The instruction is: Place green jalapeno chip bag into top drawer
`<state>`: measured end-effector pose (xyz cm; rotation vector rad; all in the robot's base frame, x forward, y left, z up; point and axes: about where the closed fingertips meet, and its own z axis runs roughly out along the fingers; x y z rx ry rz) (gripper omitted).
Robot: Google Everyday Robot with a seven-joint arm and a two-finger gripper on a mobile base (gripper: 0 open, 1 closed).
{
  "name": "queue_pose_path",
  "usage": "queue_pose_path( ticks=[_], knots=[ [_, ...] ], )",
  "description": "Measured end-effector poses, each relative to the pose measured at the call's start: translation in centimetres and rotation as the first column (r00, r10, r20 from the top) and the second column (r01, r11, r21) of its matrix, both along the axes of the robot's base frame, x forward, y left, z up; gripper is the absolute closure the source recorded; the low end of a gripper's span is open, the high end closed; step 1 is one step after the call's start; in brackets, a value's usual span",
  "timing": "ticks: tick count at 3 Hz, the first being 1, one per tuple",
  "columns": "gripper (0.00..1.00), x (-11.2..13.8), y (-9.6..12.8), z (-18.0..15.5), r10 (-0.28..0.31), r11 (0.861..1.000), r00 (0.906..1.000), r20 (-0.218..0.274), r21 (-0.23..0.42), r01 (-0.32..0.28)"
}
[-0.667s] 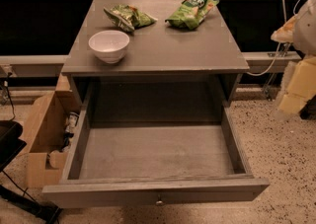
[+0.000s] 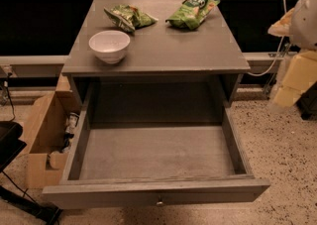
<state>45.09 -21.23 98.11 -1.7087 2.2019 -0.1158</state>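
Your claw (image 2: 296,73) sits at right edge; can't tell its grip. You could grab the logo bag (image 2: 192,11) for the crumpled bag (image 2: 130,17): both green, close together.

Top drawer (image 2: 158,154) open, floor free from above, bowl (image 2: 109,45) near chip bag (image 2: 129,17) on tabletop (image 2: 173,45), jaws off right side

The gripper (image 2: 295,78) was a pale, blurred shape at the right edge of the frame, partly cut off. Print on the green jalapeno chip bag (image 2: 130,17), upper left of centre, was too small to read. Contents of the cardboard box (image 2: 42,137), lower left, were indistinct.
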Motion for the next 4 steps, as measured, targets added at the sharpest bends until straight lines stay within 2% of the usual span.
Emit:
queue_pose_path(
  ticks=[1,2,3,4],
  knots=[
    [0.00,5.6,2.0,1.1,0.026,0.997,0.9947,0.100,0.065,-0.033],
    [0.00,13.3,5.2,3.6,0.003,0.983,0.9746,0.224,0.179,-0.044],
    [0.00,20.9,10.7,7.5,-0.055,0.945,0.9374,0.344,0.320,-0.062],
    [0.00,20.9,10.7,7.5,-0.054,0.946,0.9377,0.343,0.319,-0.062]
  ],
)
